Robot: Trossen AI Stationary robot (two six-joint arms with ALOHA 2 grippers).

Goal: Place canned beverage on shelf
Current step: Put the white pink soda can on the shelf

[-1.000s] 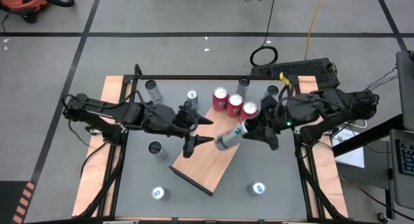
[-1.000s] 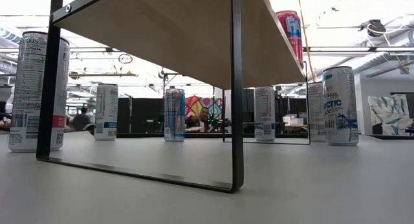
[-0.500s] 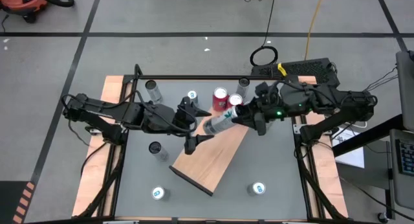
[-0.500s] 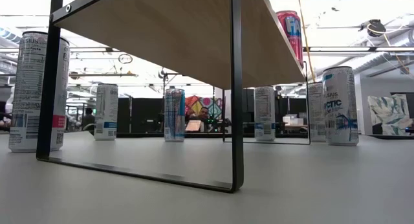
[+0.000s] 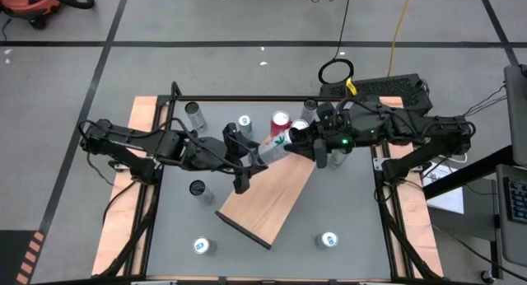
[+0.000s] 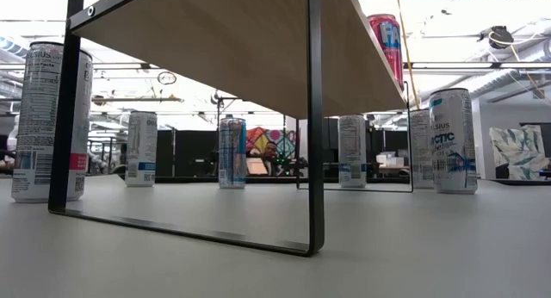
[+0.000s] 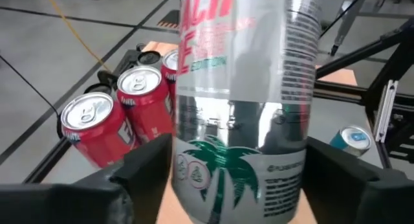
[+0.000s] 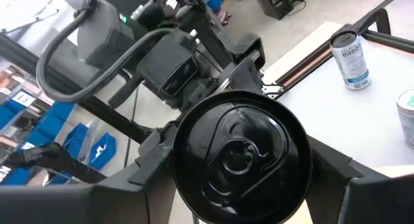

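In the middle of the high view, the shelf (image 5: 268,201) lay as a light wooden board slanting from the lower left toward the upper centre of the frame, and red cans (image 5: 281,121) already stood grouped at its upper end, so part of the stocking looked done. Above that upper end the two arms met from either side. The right gripper (image 5: 306,143) came in from the right of the frame and had its fingers clamped on the top end of a silver can (image 5: 274,147) printed with a palm tree, held on its side in the air over the board; its own wrist view showed the dark lid squarely between the fingers. The left gripper (image 5: 244,157) reached from the left, its fingers standing on either side of the can's lower body in the left wrist view, though whether they pressed on it or only bracketed it could not be told. By my reading this was a hand-over or a two-handed righting, with the can not yet set down. Loose cans (image 5: 198,189) remained on the grey table (image 5: 354,203) around the board, several toward the lower edge, so more placing seemed left.
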